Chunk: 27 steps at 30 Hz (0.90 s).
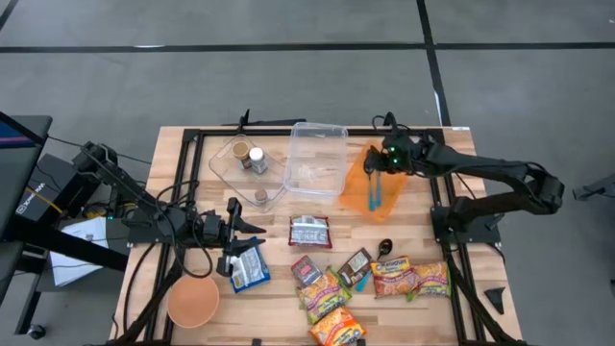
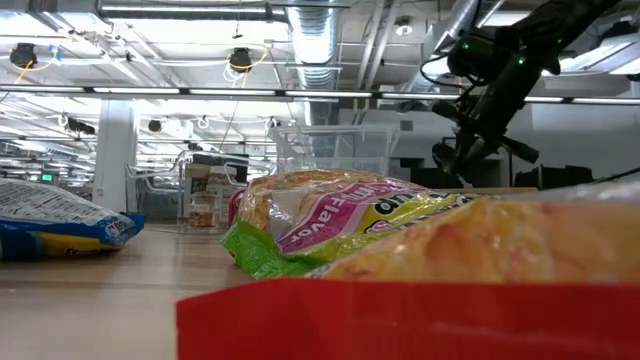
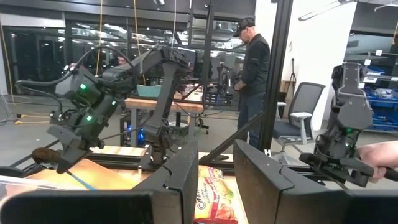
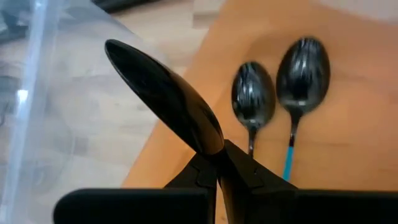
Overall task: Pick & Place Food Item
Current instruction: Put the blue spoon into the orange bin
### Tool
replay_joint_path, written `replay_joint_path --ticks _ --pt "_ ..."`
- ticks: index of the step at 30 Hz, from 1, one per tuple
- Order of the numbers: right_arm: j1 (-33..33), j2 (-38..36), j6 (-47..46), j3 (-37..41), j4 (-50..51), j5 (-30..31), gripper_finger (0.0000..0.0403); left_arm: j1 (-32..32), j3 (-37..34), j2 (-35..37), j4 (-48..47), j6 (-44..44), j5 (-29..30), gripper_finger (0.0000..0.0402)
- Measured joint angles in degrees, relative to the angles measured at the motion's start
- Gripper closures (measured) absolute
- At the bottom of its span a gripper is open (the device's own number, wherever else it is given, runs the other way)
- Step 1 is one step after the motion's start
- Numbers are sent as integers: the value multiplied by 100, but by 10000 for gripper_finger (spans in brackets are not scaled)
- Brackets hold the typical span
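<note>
The food packets lie on the wooden counter [image 1: 183, 163], none of them held. A blue packet [image 1: 249, 268] lies just below the left hand [image 1: 252, 234], close by its fingertips. Ahead of that hand's fingers lies a dark red packet [image 1: 309, 232]. Farther out are small dark packets [image 1: 356, 266] and several orange and green noodle packets [image 1: 411, 278], one of which shows through the gap between the hand's fingers in the left wrist view. The left hand's fingers [image 3: 186, 180] stand a little apart with nothing between them. A brown bowl [image 1: 193, 301] sits behind and to the side of this hand, near the counter's edge.

The right hand [image 4: 217, 155] is closed on a black spoon [image 4: 168, 93], gripping it by the handle with the bowl of the spoon sticking out ahead. It hangs above an orange mat [image 1: 360, 183], where two blue-handled spoons [image 1: 375, 192] lie side by side beneath it. Just beside the mat stands an empty-looking clear container [image 1: 317, 159]. Beyond that is a clear bowl [image 1: 226, 168] with small jars [image 1: 257, 160] in it.

Beyond the counter a person [image 3: 254, 68] stands in the room.
</note>
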<state>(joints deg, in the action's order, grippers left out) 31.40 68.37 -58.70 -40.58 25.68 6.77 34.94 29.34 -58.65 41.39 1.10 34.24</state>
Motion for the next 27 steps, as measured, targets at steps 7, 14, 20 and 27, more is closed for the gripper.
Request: replay_joint_path --ticks 7,14,20,27 --pt "-20 351 -46 75 1 -34 401 0 2 0 -2 7 1 307" --pt "-25 512 131 79 -262 -49 395 -2 2 0 -4 9 2 307" --pt "-25 512 382 79 -281 37 379 -2 2 0 -29 9 2 307" --pt "-25 512 497 79 -288 124 338 -2 2 0 -63 9 1 307"
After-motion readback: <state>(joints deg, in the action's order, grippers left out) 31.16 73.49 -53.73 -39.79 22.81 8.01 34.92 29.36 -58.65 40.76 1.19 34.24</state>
